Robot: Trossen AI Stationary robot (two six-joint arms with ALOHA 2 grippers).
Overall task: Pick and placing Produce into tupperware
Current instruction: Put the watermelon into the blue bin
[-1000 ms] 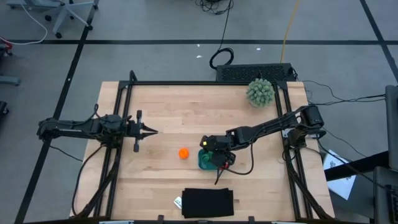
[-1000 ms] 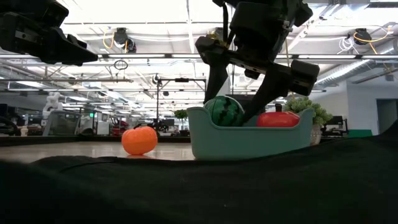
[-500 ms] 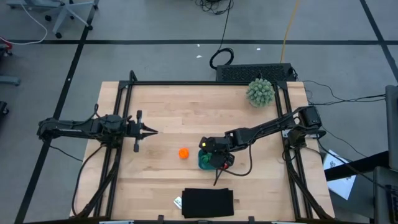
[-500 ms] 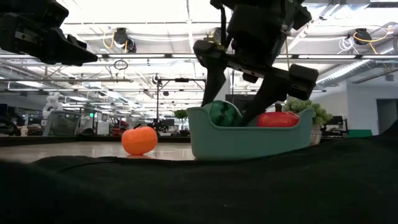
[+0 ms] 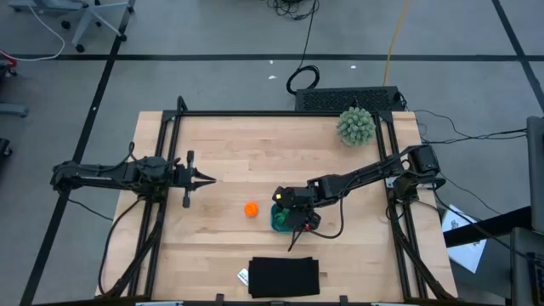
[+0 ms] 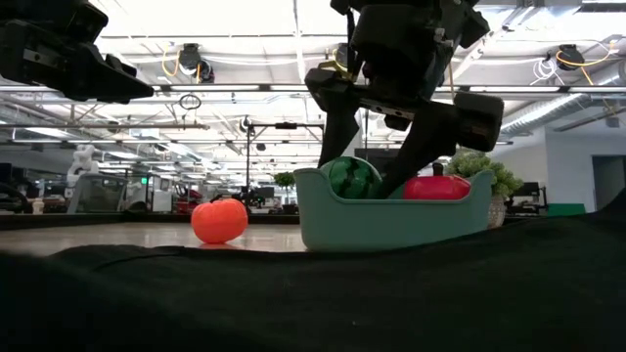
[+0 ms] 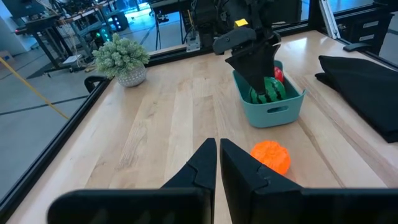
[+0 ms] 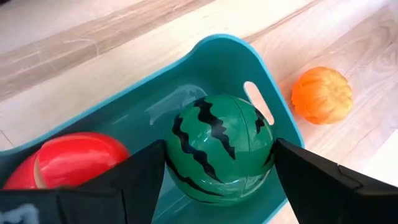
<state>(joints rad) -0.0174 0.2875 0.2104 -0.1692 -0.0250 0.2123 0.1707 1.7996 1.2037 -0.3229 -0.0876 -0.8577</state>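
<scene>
The teal tupperware point(image 5: 275, 224) stands right of the table's middle, with the red tomato point(image 8: 68, 158) lying inside it. My right gripper point(image 8: 217, 155) reaches down into it, shut on the striped watermelon point(image 8: 217, 146), whose top shows above the rim point(image 6: 352, 176). The orange ball point(image 5: 251, 209) rests on the wood just left of the tupperware. My left gripper point(image 5: 211, 178) hovers shut over the table's left part, touching nothing. My right gripper pinches the watermelon between its two fingers point(image 8: 146, 171), one on each opposite side of the ball point(image 8: 264, 152). The fingers slant down into the tupperware from the table's right. The watermelon sits low inside the container; whether it rests on the floor is hidden.
A pale-green spiky ball point(image 5: 355, 126) stands at the far right corner. A black flat rectangle point(image 5: 284, 277) lies at the near edge, in front of the tupperware. Bare wood stretches across the far and left parts of the table.
My right gripper has rolled a little about its own pointing line while staying over the tupperware. The watermelon has turned with it between the fingers, its stripes showing differently in the low view. The gap between the fingers is unchanged.
</scene>
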